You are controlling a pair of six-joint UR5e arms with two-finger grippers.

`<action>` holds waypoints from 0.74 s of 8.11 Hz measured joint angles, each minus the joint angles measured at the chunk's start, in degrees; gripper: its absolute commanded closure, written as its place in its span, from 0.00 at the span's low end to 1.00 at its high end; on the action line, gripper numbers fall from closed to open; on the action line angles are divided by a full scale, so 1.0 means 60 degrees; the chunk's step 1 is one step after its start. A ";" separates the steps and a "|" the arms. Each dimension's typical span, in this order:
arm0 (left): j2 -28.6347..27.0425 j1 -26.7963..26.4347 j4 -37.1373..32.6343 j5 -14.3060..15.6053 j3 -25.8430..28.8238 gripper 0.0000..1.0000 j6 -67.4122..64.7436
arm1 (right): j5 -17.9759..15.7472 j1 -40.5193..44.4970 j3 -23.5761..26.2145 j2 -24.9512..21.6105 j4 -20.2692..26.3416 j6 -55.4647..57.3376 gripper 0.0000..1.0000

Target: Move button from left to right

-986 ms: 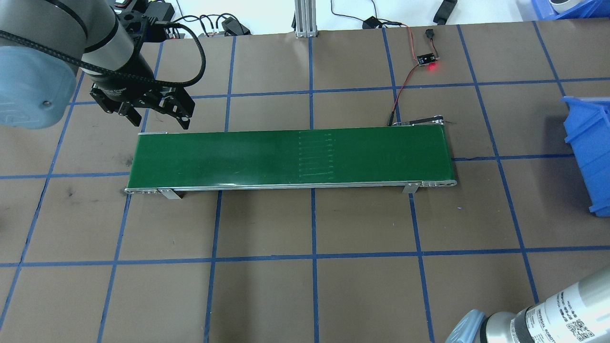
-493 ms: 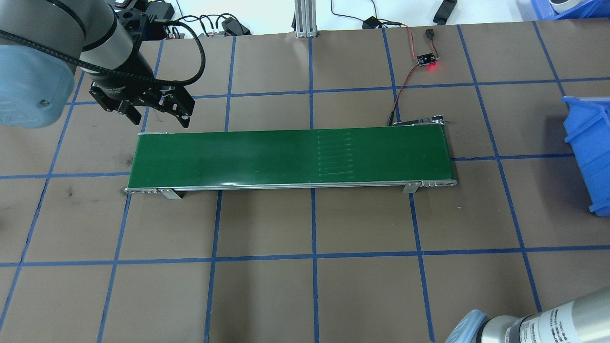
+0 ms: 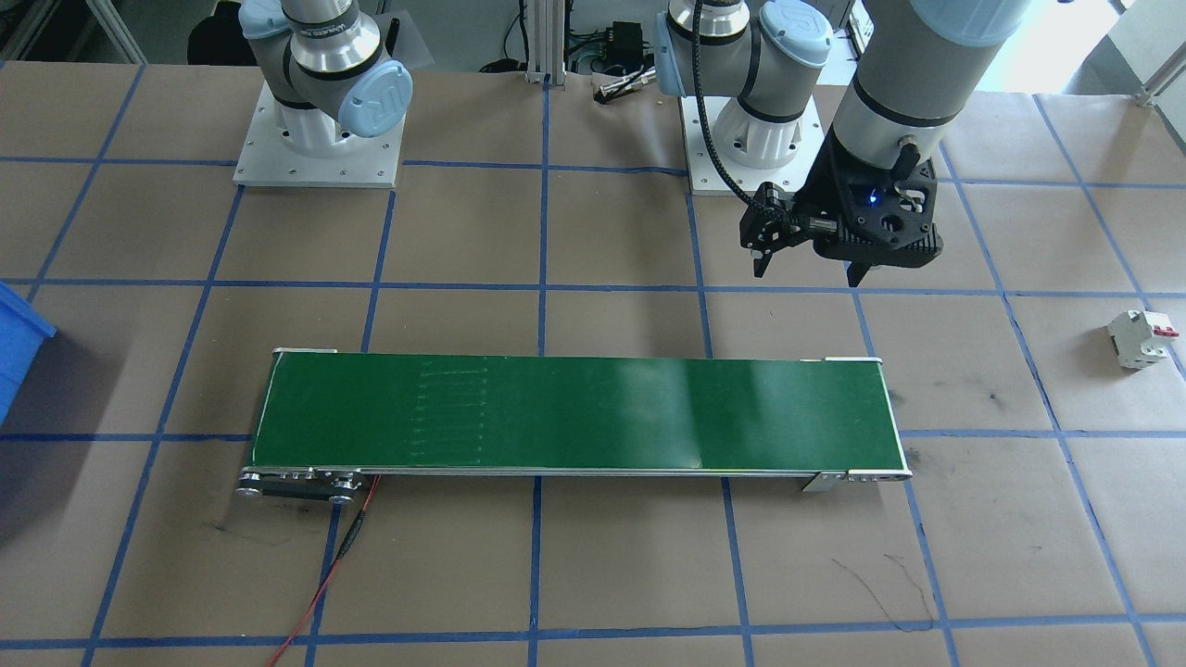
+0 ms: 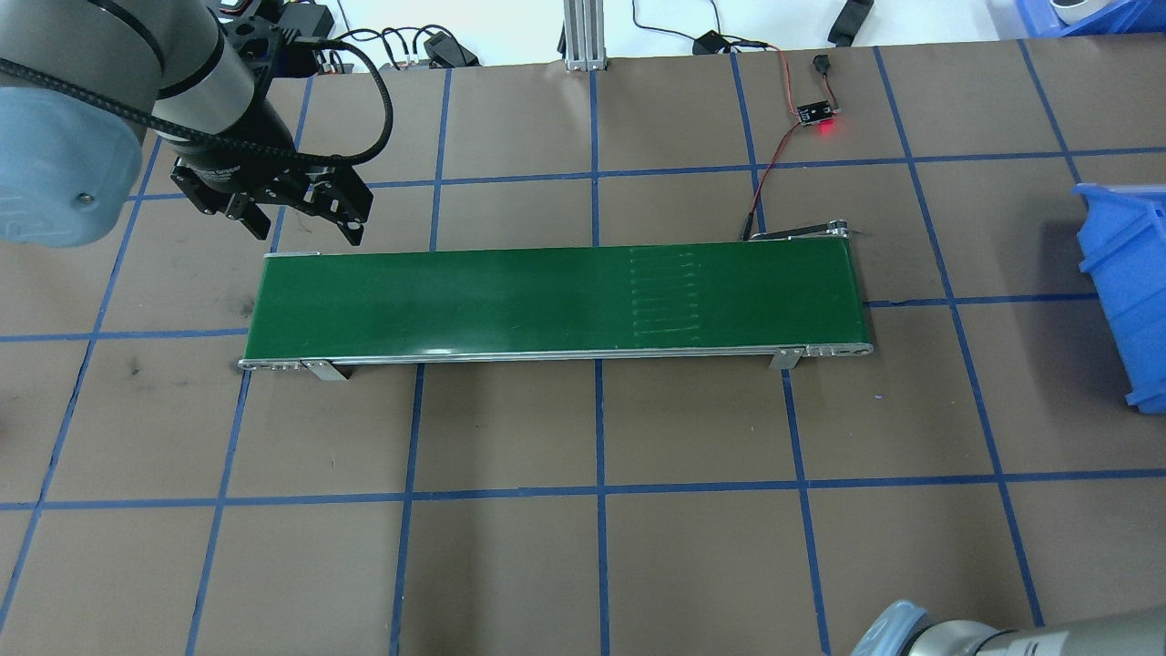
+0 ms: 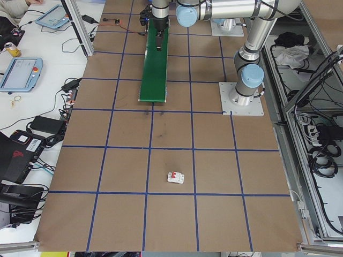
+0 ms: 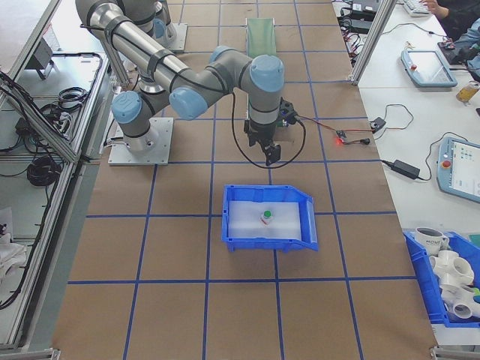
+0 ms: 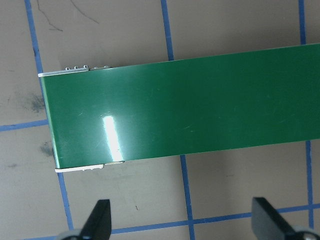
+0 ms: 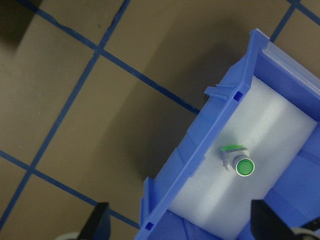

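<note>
Inside the blue bin [image 6: 268, 217] near the worktop's [image 4: 638, 547] right end you can see the button [image 6: 266, 216], resting alone on the bin's pale lining, roughly at the middle of the floor; from the right wrist view the button [image 8: 240, 162] lies tilted, its round green cap toward the camera and its green base behind it, apart from the bin's [image 8: 200, 145] walls. Your right gripper [image 8: 180, 222] hangs above the bin's rim with its fingers spread wide and nothing between them; in the right-end view it [image 6: 268, 154] sits above the worktop just beside the bin's wall nearest the conveyor. Your left gripper [image 4: 305, 232] hovers over the worktop just off the far left corner of the green conveyor belt [image 4: 556, 299], its fingers also apart and empty, as the left wrist view shows with the belt's [image 7: 190, 107] end below the two fingertips [image 7: 100, 220]. In the front-facing view that gripper [image 3: 806, 269] hangs above the bare brown paper between the left arm's base and the belt [image 3: 574, 415]. A white circuit breaker with a red lever [image 3: 1141, 337] lies on the worktop toward its left end, well apart from the belt. A small board with a red light [image 4: 818, 115] sits near the far edge, wired to the conveyor's right end.
</note>
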 measured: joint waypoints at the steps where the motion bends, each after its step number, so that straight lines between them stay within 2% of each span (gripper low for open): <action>1: -0.0006 0.0000 0.0006 0.0002 0.0004 0.00 0.0010 | 0.0001 0.0694 -0.0010 -0.0270 0.0392 0.1435 0.00; 6: 0.0023 -0.0014 0.0000 0.0008 0.0019 0.00 -0.0002 | -0.0111 0.5406 -0.0032 -0.0767 0.1033 0.9285 0.00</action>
